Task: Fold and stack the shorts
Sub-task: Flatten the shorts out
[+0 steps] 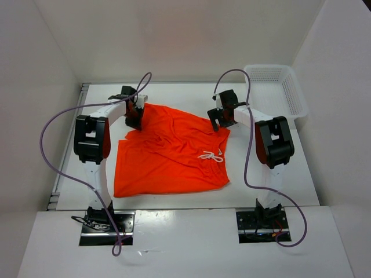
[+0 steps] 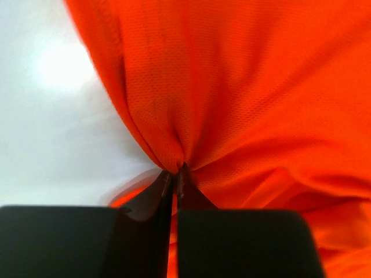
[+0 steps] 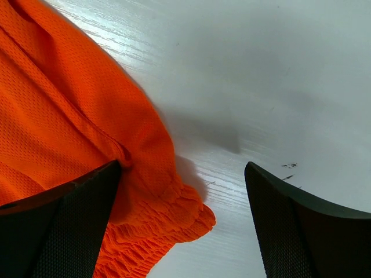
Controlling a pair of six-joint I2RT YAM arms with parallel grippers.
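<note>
The bright orange shorts [image 1: 168, 153] lie spread and rumpled on the white table, white drawstring [image 1: 211, 156] toward the right. My left gripper [image 1: 134, 117] is at the left edge, shut on a pinch of the orange fabric [image 2: 232, 104], which bunches into its fingertips [image 2: 168, 179]. My right gripper [image 1: 221, 120] is open over the far right corner. In the right wrist view the elastic waistband corner [image 3: 168, 226] lies between its fingers [image 3: 75, 220], close to the left one, on the table.
A white plastic basket [image 1: 277, 87] stands at the far right corner of the table. White walls enclose the table at the left, back and right. A metal rail [image 1: 58, 174] runs along the table's left edge.
</note>
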